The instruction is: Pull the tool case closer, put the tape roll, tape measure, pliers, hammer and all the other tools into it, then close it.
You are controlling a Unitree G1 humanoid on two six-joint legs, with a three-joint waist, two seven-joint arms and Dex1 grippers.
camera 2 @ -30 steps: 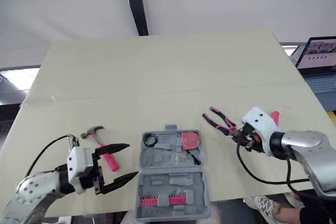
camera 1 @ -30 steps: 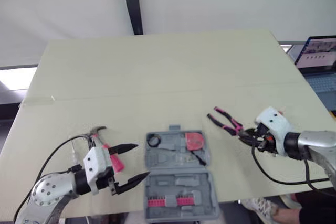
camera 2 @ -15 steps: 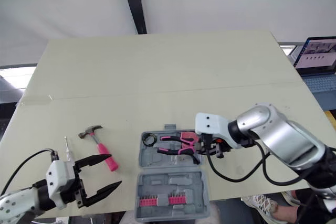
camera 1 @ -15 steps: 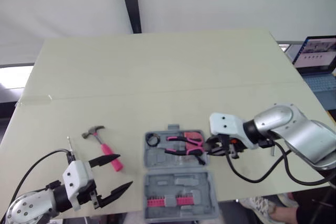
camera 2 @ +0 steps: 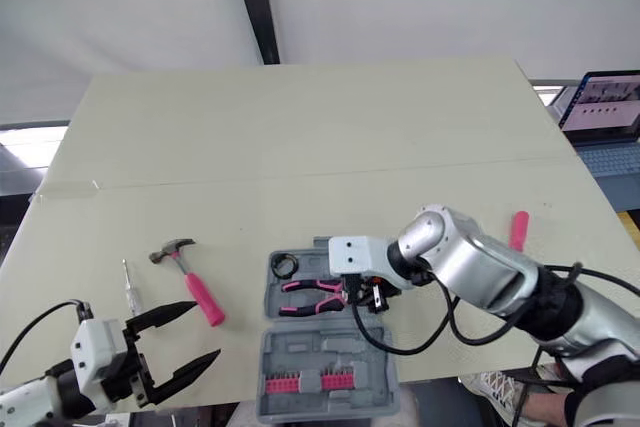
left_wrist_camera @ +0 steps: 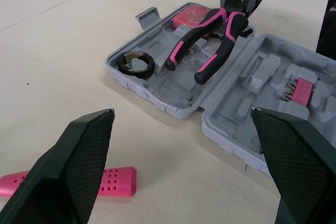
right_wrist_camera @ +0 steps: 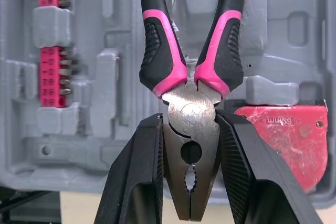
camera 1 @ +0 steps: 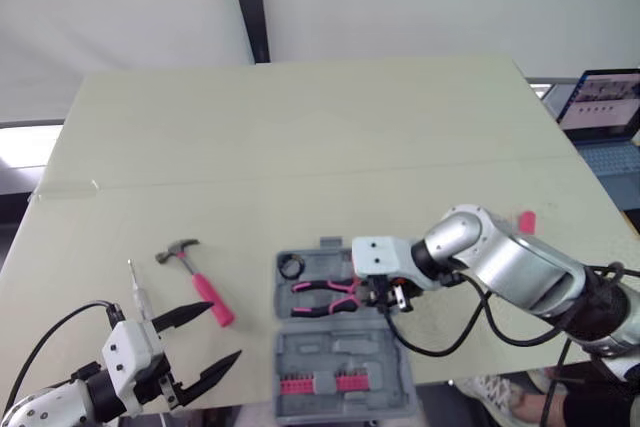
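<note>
The grey tool case (camera 1: 342, 349) lies open near the table's front edge. Its far half holds the black tape roll (camera 1: 292, 267) and the red tape measure (right_wrist_camera: 278, 140). My right gripper (camera 1: 385, 292) is shut on the head of the pink-and-black pliers (camera 1: 320, 292), holding them low over that half with the handles pointing left. The pink-handled hammer (camera 1: 195, 272) and a small screwdriver (camera 1: 137, 292) lie on the table left of the case. My left gripper (camera 1: 222, 335) is open with nothing between its fingers, at the front edge nearer than the hammer.
A row of pink-cased bits (camera 1: 320, 384) sits in the case's near half. A pink-handled tool (camera 1: 526, 220) lies on the table to the right. A laptop (camera 1: 605, 107) stands beyond the right edge. The table's far half is bare.
My right gripper carried the pliers from the table right of the case leftward over its far half. My left gripper drew back from beside the hammer toward the front-left edge.
</note>
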